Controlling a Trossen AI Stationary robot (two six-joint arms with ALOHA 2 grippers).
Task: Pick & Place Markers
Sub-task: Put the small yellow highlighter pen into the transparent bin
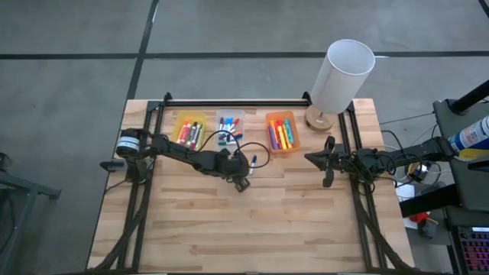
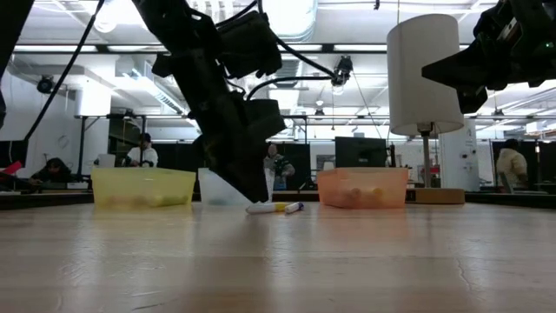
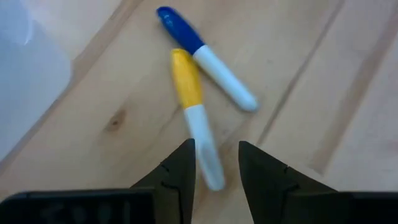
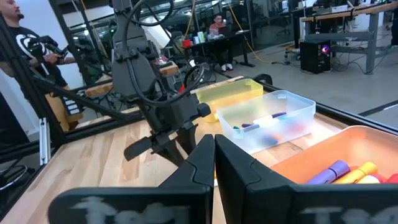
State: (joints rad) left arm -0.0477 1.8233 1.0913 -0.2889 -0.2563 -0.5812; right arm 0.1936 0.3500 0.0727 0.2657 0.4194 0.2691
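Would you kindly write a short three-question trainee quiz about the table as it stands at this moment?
1. True or false: the left gripper is open, straddling the yellow-capped marker.
2. Which colour cap is on the other loose marker? A red, B blue, C green.
3. How many bins stand by the lamp?

Key: 1 true; 2 B; 3 three: yellow bin, clear bin, orange bin.

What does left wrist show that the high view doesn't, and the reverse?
Left wrist only: a yellow-capped marker whose white barrel runs between the open left gripper fingers, its cap touching the blue-capped marker.
High view only: yellow bin, orange bin, lamp, and the shut right gripper waiting at the table's right.
Both: the clear bin and the blue-capped marker.
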